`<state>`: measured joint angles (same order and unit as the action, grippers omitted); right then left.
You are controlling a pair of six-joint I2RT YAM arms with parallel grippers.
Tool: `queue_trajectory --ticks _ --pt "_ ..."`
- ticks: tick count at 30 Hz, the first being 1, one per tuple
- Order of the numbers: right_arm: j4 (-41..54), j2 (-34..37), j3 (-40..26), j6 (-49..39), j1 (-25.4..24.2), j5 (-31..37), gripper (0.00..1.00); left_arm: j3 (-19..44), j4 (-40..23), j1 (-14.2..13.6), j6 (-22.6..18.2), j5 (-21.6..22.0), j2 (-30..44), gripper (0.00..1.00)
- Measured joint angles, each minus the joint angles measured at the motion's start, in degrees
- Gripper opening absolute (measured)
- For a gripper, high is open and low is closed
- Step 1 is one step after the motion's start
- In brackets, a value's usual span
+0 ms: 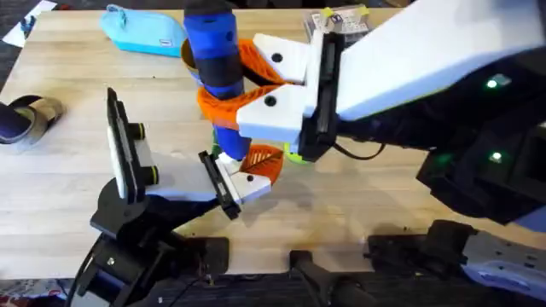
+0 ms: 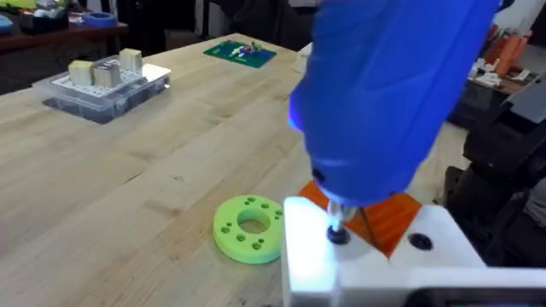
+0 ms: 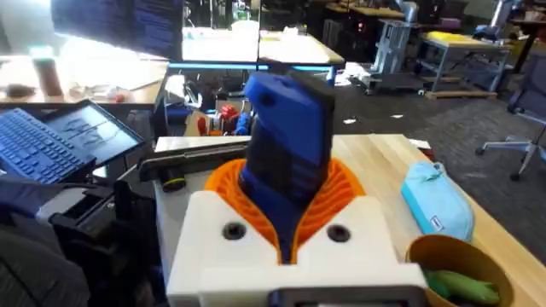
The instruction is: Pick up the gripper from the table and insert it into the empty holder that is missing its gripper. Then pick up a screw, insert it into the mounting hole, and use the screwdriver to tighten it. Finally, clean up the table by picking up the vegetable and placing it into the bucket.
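My right gripper reaches across the table, its white fingers with orange ribbed pads shut on the blue screwdriver, which stands upright. In the left wrist view the screwdriver has its tip on a dark screw seated in a hole of a white gripper piece with an orange pad. That piece sits at the end of my left arm, where the left gripper is. The brown bucket stands beyond the screwdriver, and the green vegetable lies inside it.
A lime-green ring lies on the table beside the white piece. A light-blue pouch is at the far left next to the bucket. A clear box of parts and a green board sit farther off.
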<state>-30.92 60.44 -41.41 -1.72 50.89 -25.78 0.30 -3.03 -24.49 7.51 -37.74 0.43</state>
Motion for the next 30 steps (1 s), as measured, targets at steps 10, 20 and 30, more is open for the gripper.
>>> queue_trajectory --ticks 10,20,30 --pt "-0.1 0.7 0.0 0.0 0.0 0.0 0.045 0.0 0.0 0.0 0.0 0.0 0.0 0.012" --pt "0.0 0.7 0.0 0.0 0.0 0.0 0.046 0.0 0.0 0.0 0.0 0.0 0.0 0.012" --pt "-3.8 0.6 0.4 0.2 0.0 0.0 0.046 0.0 0.0 0.0 -0.2 0.0 0.0 0.012"
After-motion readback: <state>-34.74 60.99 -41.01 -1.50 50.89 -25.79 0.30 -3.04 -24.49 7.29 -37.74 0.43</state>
